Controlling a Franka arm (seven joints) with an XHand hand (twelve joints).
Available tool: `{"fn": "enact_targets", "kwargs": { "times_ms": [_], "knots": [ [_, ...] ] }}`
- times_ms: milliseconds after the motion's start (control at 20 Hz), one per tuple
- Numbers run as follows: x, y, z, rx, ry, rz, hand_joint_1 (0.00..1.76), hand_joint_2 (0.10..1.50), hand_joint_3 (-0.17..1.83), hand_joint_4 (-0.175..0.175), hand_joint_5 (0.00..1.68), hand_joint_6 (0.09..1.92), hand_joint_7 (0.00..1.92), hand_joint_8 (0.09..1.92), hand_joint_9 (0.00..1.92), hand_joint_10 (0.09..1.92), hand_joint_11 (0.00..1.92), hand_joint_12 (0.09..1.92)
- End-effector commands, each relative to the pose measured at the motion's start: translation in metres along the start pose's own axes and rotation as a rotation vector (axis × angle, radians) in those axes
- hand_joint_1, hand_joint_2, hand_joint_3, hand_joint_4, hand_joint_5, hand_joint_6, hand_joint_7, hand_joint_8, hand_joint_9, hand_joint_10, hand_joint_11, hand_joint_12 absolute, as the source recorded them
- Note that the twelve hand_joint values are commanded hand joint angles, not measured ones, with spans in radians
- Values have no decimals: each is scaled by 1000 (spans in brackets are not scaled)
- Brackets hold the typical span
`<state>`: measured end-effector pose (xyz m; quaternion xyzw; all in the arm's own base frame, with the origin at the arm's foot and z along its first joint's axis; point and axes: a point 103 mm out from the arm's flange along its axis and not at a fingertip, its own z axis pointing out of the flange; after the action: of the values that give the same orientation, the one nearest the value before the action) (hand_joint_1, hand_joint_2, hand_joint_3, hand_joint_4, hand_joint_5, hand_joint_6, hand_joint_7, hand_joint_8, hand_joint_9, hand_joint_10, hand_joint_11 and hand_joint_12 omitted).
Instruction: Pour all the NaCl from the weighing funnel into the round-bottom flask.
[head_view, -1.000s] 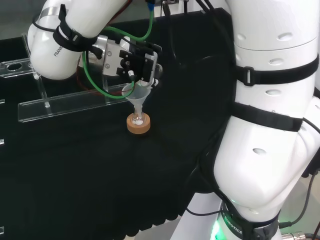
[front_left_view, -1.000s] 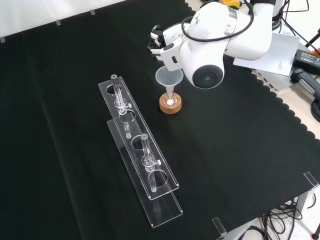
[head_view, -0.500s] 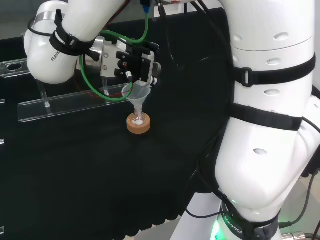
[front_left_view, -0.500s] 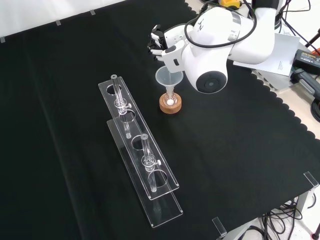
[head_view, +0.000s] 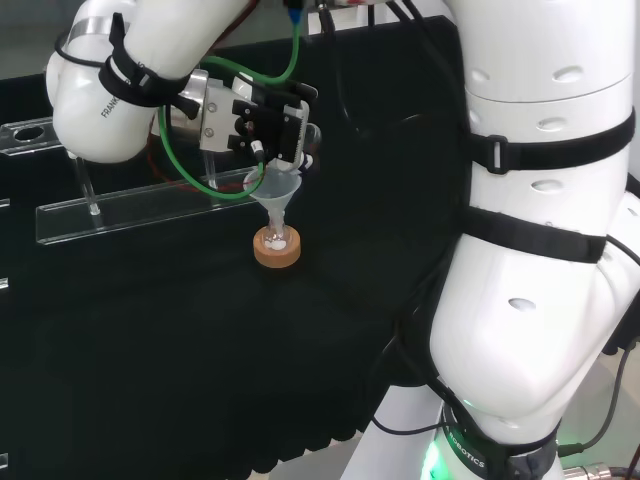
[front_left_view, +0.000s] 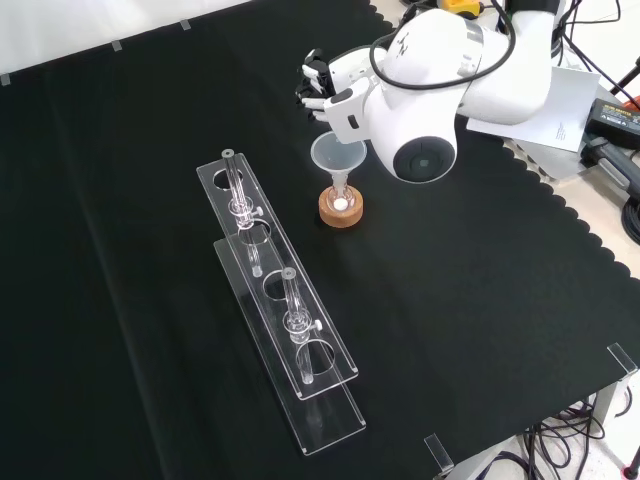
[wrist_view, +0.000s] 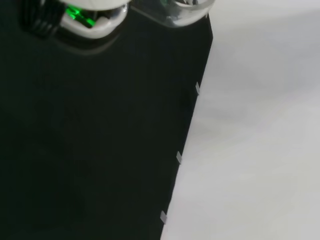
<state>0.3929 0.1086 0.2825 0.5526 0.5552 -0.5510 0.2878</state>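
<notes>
In the head view, the hand hung just above the funnel, whose stem stood in the flask on a cork ring. A little white powder lay in the flask. Whether the fingers were curled or straight could not be made out; they were dark against the dark cloth. Print on the arm's link was cut off after "FRANK". A green cable looped under the wrist. Behind the flask, a clear rack ran across the cloth, partly hidden by the arm.

In the front view, the funnel sat upright in the flask on the ring, with a white spot of powder at the flask's bottom. The hand was just above and behind the funnel's rim, its fingertips dark and half hidden by the white link; its grip could not be judged. To the left stood one clear two-tier rack with two upright tubes. A sheet of paper lay at the right, its writing unreadable.

In the wrist view, black cloth met a pale floor, with a green light on a blurred white part.
</notes>
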Motion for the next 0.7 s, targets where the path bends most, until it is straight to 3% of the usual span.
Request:
{"fn": "enact_targets", "kwargs": {
  "times_ms": [50, 250, 700],
  "knots": [
    [-3, -2, 2, -10, 94, -15, 1116, 695, 602, 175, 1254, 685, 799, 628, 1304, 87, 1186, 793],
    [-6, -2, 5, -9, 161, -24, 1116, 695, 602, 175, 1255, 684, 799, 628, 1303, 87, 1186, 793],
    [-19, 1, 18, 6, 388, -32, 1116, 694, 602, 175, 1256, 683, 794, 627, 1302, 87, 1186, 791]
  ]
}}
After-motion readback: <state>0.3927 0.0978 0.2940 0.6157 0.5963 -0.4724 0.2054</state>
